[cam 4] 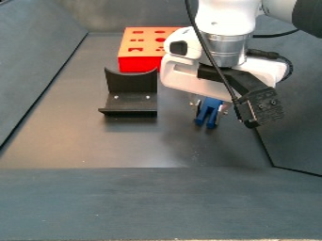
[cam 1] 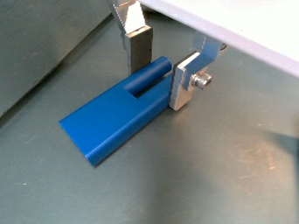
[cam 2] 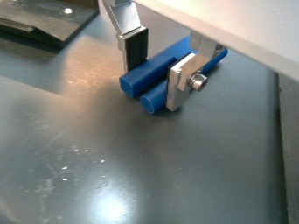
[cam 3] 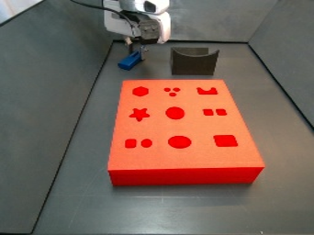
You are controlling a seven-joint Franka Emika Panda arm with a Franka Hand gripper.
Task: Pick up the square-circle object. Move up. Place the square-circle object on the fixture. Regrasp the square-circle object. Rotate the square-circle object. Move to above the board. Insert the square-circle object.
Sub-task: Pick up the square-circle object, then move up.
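The square-circle object [cam 1: 111, 118] is a blue block lying flat on the dark floor, its two prongs [cam 2: 138, 83] pointing outward. My gripper [cam 1: 162, 74] stands over the pronged end with one silver finger on each side. Both pads sit against the block's flanks with no gap showing [cam 2: 158, 74]. In both side views the gripper [cam 3: 130, 51] hangs low over the block [cam 3: 128, 62], with the block [cam 4: 208, 115] under the white hand [cam 4: 209, 104]. The dark fixture [cam 3: 193, 61] stands apart to one side. The red board [cam 3: 185, 151] lies farther off.
The fixture [cam 4: 130, 94] sits beside the gripper, with the red board [cam 4: 126, 58] behind it. A corner of the fixture's base [cam 2: 41, 22] shows in a wrist view. Dark walls enclose the floor [cam 3: 73, 138].
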